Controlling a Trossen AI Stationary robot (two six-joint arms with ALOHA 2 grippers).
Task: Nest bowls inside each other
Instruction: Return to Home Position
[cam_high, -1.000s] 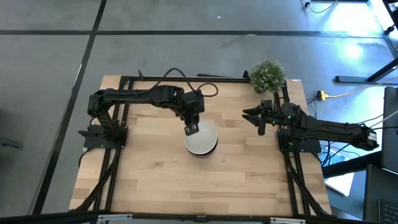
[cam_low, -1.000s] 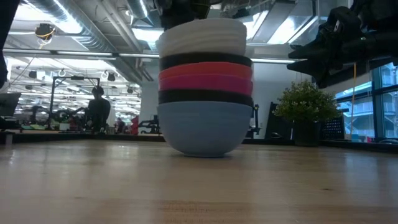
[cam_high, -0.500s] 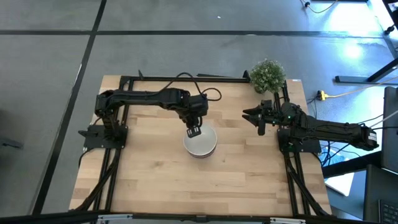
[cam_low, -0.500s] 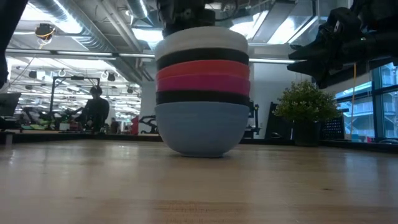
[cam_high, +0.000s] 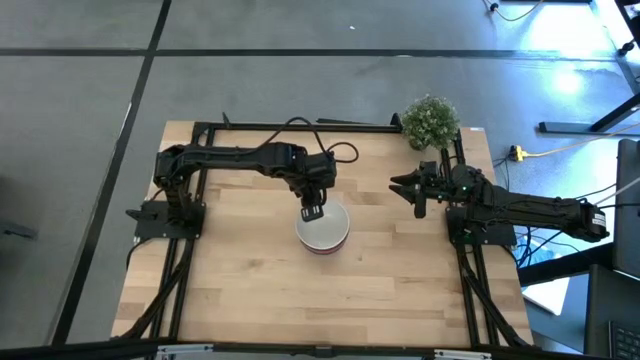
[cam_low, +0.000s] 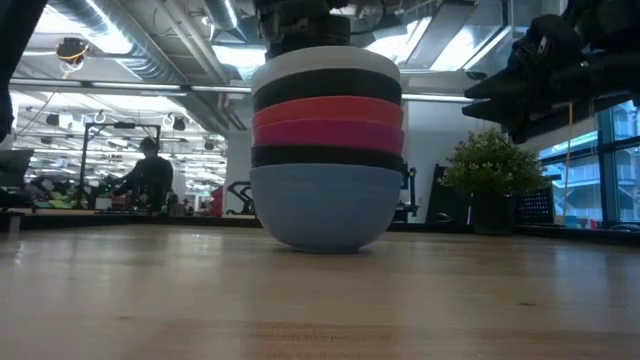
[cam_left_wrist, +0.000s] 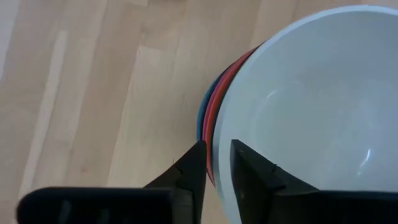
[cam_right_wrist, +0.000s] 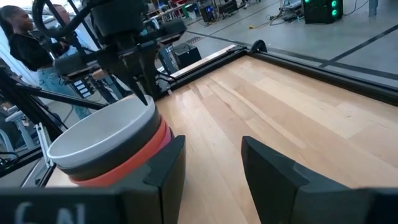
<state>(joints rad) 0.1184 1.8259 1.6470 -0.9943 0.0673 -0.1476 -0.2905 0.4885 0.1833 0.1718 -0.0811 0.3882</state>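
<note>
All six bowls sit nested in one stack near the table's middle, its blue bottom bowl resting on the wood. Above it come black, magenta-pink, red, black, and the white bowl on top. My left gripper is over the stack's far-left side, opening around the white bowl's rim. My right gripper hangs open in the air above the table's right part, pointing toward the stack, and touches nothing. My left gripper's fingers stand slightly apart around the white bowl's rim on the far-left side, one finger inside the bowl and one outside. The fingers come from above, pointing down. The bowl sits level, nested in the black bowl below it.
A small green potted plant stands at the table's far right corner, behind my right arm. A black frame runs along the far edge and down both sides. Bare wood lies on the near half of the table. People show in the room beyond.
My left gripper has come down a little with the white bowl, which now sits deeper in the stack with less of its wall showing. The whole stack has stayed in about the same place. The left arm's elbow has shifted slightly inward.
</note>
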